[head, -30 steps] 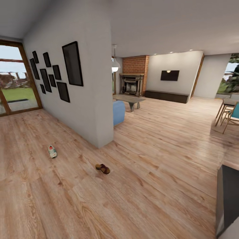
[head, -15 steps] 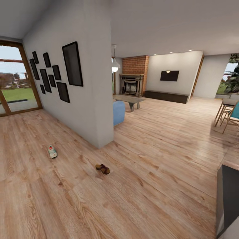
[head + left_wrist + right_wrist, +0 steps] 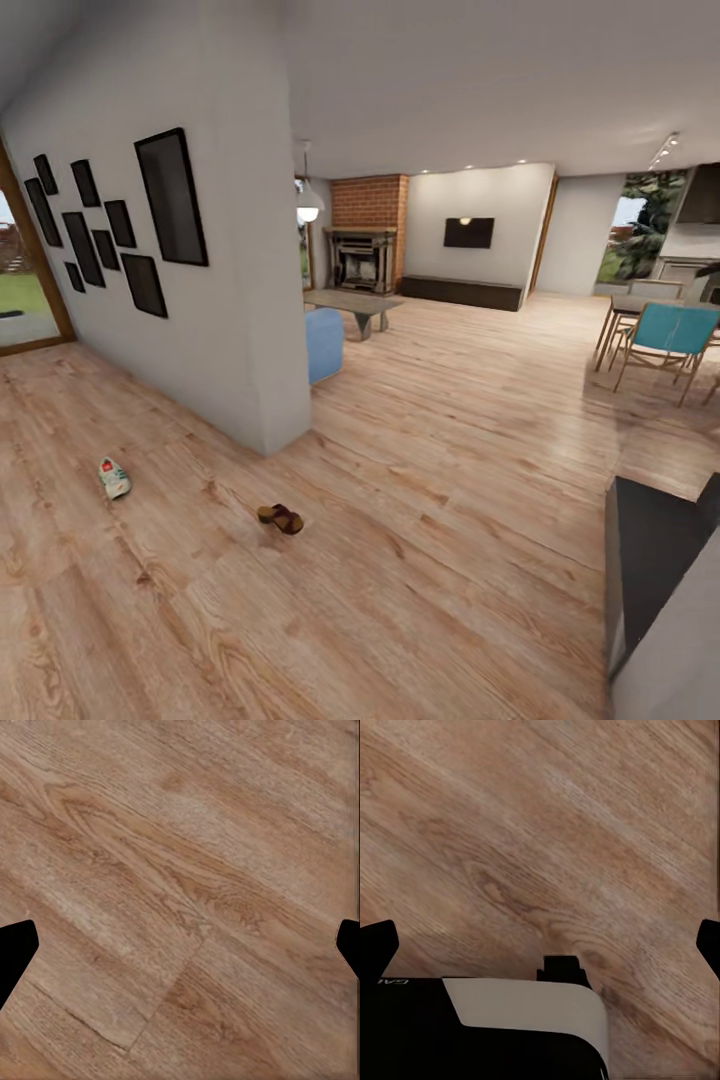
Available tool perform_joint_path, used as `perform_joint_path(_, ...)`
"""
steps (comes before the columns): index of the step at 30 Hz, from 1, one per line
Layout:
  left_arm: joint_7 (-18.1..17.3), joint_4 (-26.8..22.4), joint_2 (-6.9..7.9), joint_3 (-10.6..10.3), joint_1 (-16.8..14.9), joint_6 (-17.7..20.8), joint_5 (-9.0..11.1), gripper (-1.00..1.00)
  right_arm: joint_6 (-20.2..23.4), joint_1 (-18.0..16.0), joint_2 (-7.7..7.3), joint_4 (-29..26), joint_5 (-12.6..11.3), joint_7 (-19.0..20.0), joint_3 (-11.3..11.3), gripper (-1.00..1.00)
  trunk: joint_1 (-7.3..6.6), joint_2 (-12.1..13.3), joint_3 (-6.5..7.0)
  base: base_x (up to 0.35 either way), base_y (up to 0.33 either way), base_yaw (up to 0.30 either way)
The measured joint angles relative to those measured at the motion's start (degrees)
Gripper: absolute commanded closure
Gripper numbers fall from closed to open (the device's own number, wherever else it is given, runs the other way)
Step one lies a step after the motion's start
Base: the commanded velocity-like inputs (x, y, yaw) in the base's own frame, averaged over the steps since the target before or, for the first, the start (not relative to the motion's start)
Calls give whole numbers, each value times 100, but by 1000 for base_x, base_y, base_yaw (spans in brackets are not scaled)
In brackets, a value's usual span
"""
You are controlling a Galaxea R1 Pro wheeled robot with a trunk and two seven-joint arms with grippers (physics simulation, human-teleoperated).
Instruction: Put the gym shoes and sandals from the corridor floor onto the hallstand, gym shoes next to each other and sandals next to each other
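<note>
One cream-white lace-up sneaker with a red-orange accent (image 3: 114, 477) lies on the light brown wood-plank corridor floor (image 3: 420, 560), out from the picture-hung side of the grey-white partition wall (image 3: 200, 330); one small dark brown leather sandal (image 3: 281, 518) lies well apart from it, out from that wall's end corner; nine black frames (image 3: 170, 197) hang on the wall; one blue pouffe (image 3: 324, 344) stands past the wall's end; one teal chair (image 3: 665, 338) stands far across the room. In the wrist views the left pincer (image 3: 180, 945) and right pincer (image 3: 540, 941) hang over bare planks, tips spread wide at the edges, released, grasping nothing.
</note>
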Motion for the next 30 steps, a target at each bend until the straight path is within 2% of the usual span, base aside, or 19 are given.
perform_joint_path(10, 1, 0, 0, 1, 0, 1, 0, -100, 0, 0, 5, 3, 0, 0, 3, -100, 1, 0, 7, -212, 61, -286)
perform_joint_path(30, 2, 0, 0, 6, 0, 7, 0, -100, 0, 0, 1, 11, 0, 0, 0, -100, 0, 0, 7, -6, 2, -289)
